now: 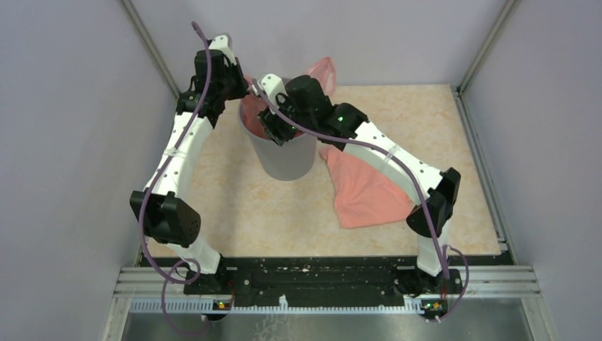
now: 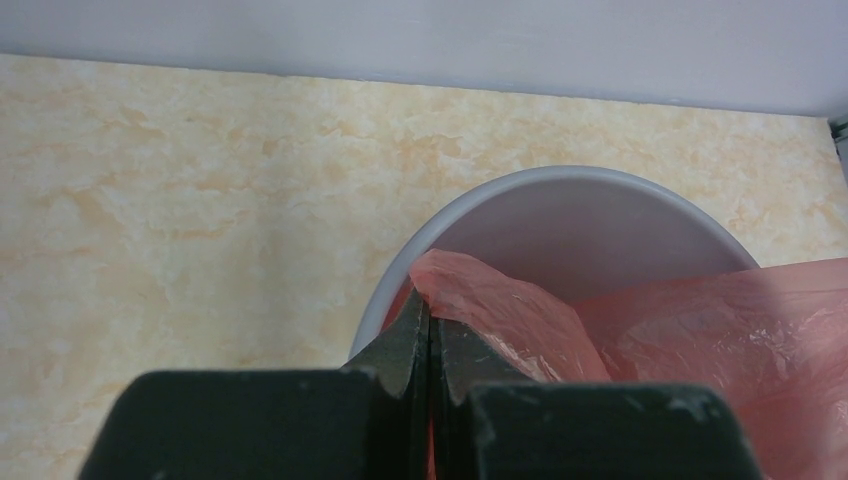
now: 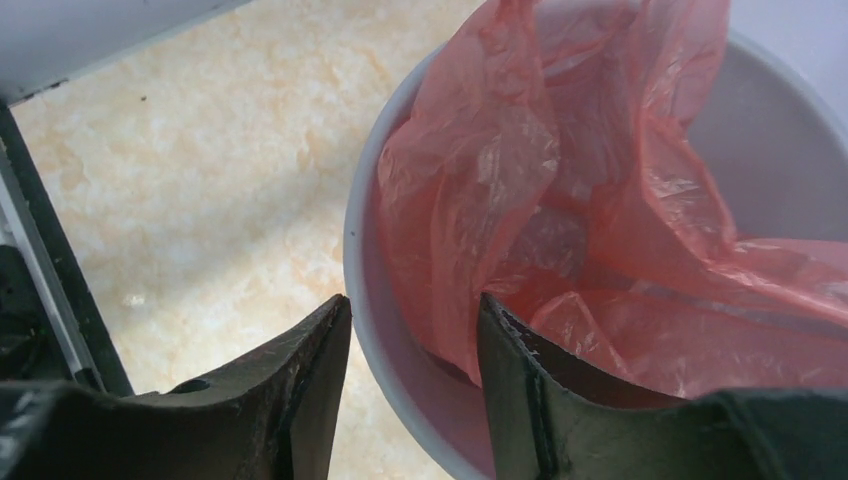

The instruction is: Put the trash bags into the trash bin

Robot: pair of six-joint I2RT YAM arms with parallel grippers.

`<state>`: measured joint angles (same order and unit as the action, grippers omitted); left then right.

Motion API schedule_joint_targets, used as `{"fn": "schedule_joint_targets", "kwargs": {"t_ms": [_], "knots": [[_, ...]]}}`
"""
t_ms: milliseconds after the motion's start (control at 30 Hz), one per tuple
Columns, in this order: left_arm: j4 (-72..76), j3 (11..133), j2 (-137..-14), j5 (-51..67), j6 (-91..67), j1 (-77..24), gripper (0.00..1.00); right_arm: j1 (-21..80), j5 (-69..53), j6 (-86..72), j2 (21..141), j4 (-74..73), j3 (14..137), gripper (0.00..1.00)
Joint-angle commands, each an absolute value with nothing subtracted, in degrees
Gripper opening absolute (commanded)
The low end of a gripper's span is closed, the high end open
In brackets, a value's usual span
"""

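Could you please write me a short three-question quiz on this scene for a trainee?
1. True or false: the left gripper is shut on a trash bag.
2. The right gripper's fingers straddle what? A) the trash bin's rim B) a bottle C) a box
3. Where does the second bag lie?
Key: 1 true; 2 A; 3 on the table, right of the bin.

The worktop (image 1: 213, 206) is flat and light tan, with cloudy orange marks like marble. Plain pale grey-purple walls (image 1: 64, 106) stand at its left, far and right sides, and a thin metal post (image 1: 150, 50) runs up each far corner. Along the near edge lies a black strip (image 1: 319, 273) with small white specks, and just in front of it is a silver metal rail (image 1: 326, 305).
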<state>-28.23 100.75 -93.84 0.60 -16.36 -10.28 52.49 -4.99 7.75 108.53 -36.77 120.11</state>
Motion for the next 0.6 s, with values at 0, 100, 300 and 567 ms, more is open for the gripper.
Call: {"fn": "schedule_joint_targets", "kwargs": {"t_ms": [0, 100, 300, 567], "knots": [[-27.57, 102.57, -91.27, 0.53, -15.47, -10.11, 0.00, 53.15, -6.38, 9.23, 109.21, -37.35, 125.31, 0.41], [-27.81, 102.50, -90.90, 0.53, -15.39, -10.02, 0.00, 54.27, -4.17, 9.34, 109.06, -38.25, 126.20, 0.17], [-28.50, 101.80, -89.52, -2.42, -15.34, -9.87, 0.00, 59.05, 2.31, 10.00, 106.51, -40.01, 124.95, 0.00], [-27.33, 95.70, -85.35, -7.28, -15.12, -8.85, 0.00, 63.19, 2.82, 6.87, 104.36, -38.71, 116.60, 0.00]]}}
